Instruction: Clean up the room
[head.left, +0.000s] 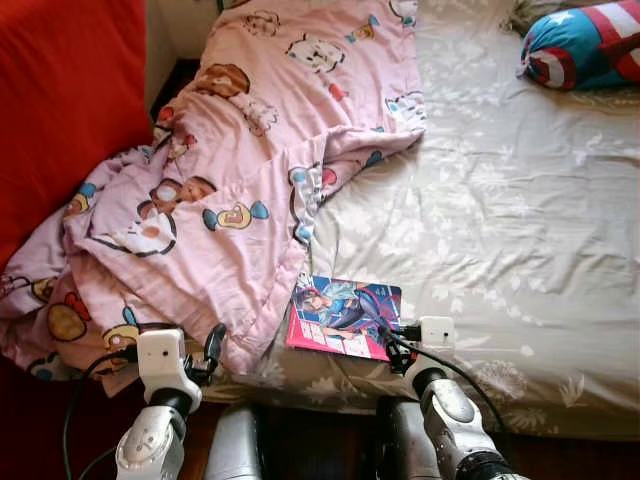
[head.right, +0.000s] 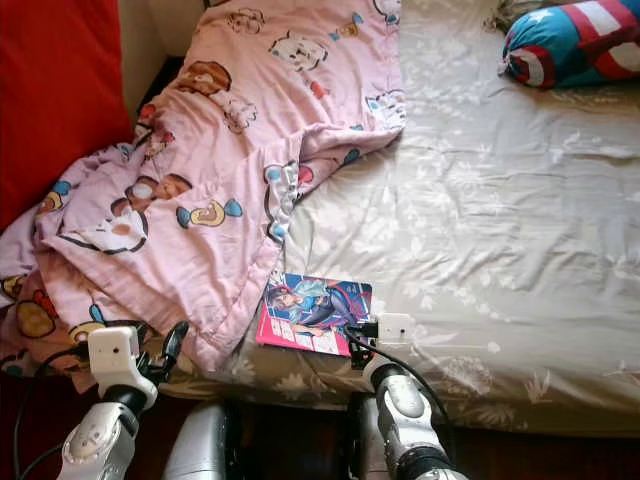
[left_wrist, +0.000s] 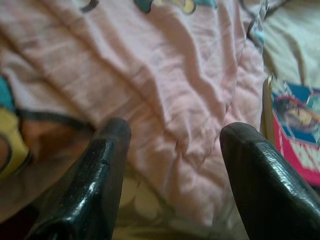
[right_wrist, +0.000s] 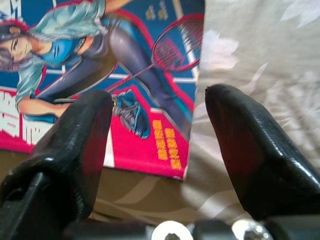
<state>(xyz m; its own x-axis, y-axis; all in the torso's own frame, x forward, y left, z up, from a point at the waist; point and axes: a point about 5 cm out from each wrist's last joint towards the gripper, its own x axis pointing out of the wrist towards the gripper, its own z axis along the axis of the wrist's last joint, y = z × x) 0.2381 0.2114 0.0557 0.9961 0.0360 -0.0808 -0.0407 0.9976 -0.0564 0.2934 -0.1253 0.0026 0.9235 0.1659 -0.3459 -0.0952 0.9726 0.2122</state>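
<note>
Comic book (head.left: 345, 316) lying flat near the bed (head.left: 520, 230) edge, its yellow writing too small to read, right gripper (right_wrist: 159, 107) fingers spreading wide, straddling its corner, holding nothing, left gripper (left_wrist: 172, 150) gaping empty over the pink blanket (head.left: 230, 190).

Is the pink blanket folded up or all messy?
Messy. The pink blanket lies crumpled on the bed, bunched in wrinkles, one edge lying beside the book.

**Colours on the bed**

The bed (head.left: 520, 250) wears a pale grey-beige sheet with a faint white floral print. Over its left side lies a pink blanket (head.left: 250, 170) with cartoon animals. At the blanket's lower edge, a magenta-and-blue comic book (head.left: 345, 315). Far corner: a red, white and blue star pillow (head.left: 585, 45).
</note>
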